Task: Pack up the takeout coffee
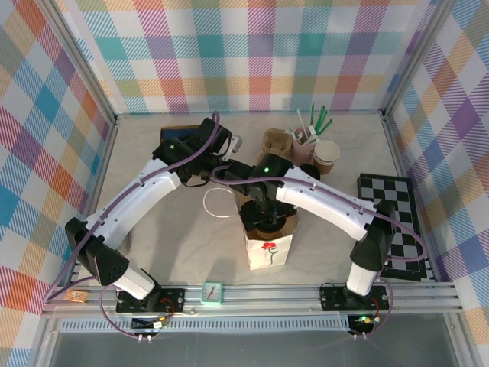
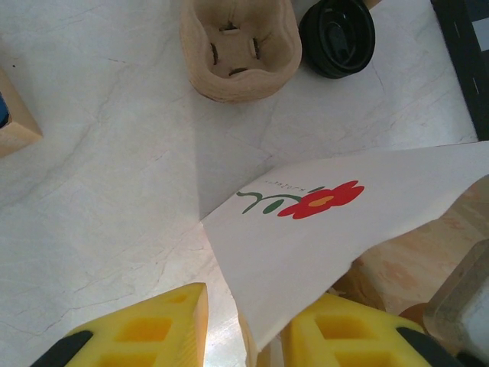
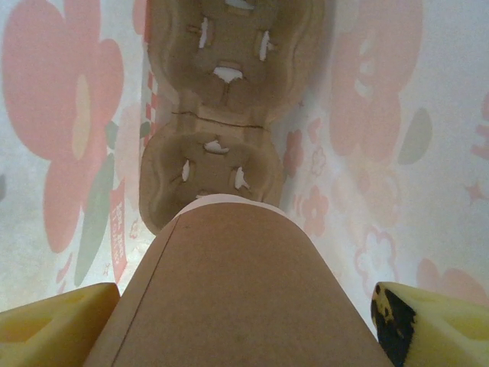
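Right wrist: takeout coffee (image 3: 229, 298) fills the lower middle of frame. Only its kraft wall shows, and the lid can't be made out from this angle. Right gripper (image 3: 244, 332) is spread wide round it, a yellow finger at each lower corner, both seemingly bearing on the cup's sides. The cup hangs inside the paper bag (image 3: 428, 153), over a pulp cup carrier (image 3: 221, 115) on the bag floor. Its base looks lined up on the nearer socket and not seated.

Step, as I read it: lowering the coffee into the bag. The next move calls for a straight descent with the cup upright, releasing only once the base sits in that socket.

Left wrist: left gripper (image 2: 244, 325) sits astride the bag's rim at the bottom of frame, jaws part-spread. The paper lies against one finger and the table shows on the other side, so it reads as more prop than pinch.

Top external: right arm (image 1: 328, 202) comes in from lower right, folds at centre and drops its wrist into the bag mouth. Left arm (image 1: 141, 195) sweeps from lower left to upper centre, then bends back toward the bag.
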Action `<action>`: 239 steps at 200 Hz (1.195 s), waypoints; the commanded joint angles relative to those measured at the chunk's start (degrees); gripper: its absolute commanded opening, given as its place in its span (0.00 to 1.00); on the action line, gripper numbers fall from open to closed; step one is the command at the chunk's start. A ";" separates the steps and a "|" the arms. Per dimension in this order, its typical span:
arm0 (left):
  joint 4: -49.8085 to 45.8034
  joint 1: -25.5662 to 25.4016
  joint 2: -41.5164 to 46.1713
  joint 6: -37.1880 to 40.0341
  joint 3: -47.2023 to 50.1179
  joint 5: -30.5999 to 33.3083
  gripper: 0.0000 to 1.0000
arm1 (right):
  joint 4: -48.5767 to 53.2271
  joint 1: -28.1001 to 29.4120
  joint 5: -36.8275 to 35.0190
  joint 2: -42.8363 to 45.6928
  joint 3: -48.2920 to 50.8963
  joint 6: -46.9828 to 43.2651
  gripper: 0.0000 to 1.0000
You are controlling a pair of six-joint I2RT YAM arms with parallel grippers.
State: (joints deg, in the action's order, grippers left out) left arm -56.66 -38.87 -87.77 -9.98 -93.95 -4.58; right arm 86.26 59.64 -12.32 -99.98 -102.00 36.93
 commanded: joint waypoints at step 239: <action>0.41 -1.03 -0.56 -2.87 -3.08 -1.43 0.29 | -2.49 -3.38 4.97 4.92 5.61 -6.40 0.38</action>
State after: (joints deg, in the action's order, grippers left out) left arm -56.64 -39.31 -87.79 -12.62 -95.50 -6.37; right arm 85.01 55.94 -8.75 -96.57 -97.67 29.58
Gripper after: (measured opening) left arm 0.293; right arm 0.843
